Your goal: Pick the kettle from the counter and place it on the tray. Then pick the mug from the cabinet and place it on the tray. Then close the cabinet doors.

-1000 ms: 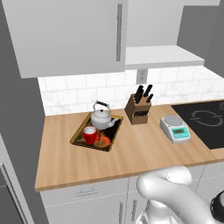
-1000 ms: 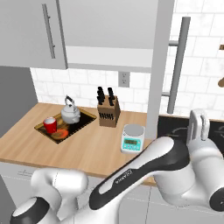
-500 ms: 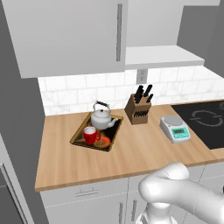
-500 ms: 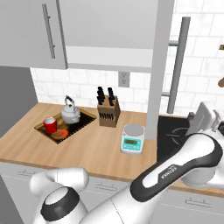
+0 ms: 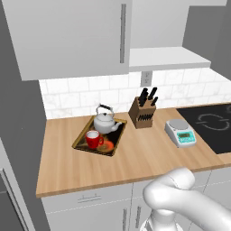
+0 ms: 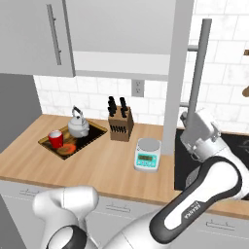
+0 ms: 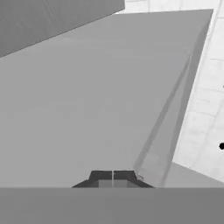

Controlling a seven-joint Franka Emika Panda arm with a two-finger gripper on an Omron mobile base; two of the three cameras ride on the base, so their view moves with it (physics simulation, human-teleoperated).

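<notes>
Two task items sit on the tray (image 5: 85, 145): the kettle (image 5: 105, 122) at its rear and the mug (image 5: 93, 139) in front, all on the counter (image 5: 135, 160). I see the left door (image 5: 67, 36) shut; the right door (image 6: 177, 73) stands open, edge-on. My gripper (image 7: 113, 176) has its fingers pressed together, holding nothing, close against a grey panel. Beside the tray stand a knife block (image 5: 142, 113) and a scale (image 5: 180, 132). I read "FRANKA" faintly on the arm (image 6: 194, 209); the scale's display is illegible.
</notes>
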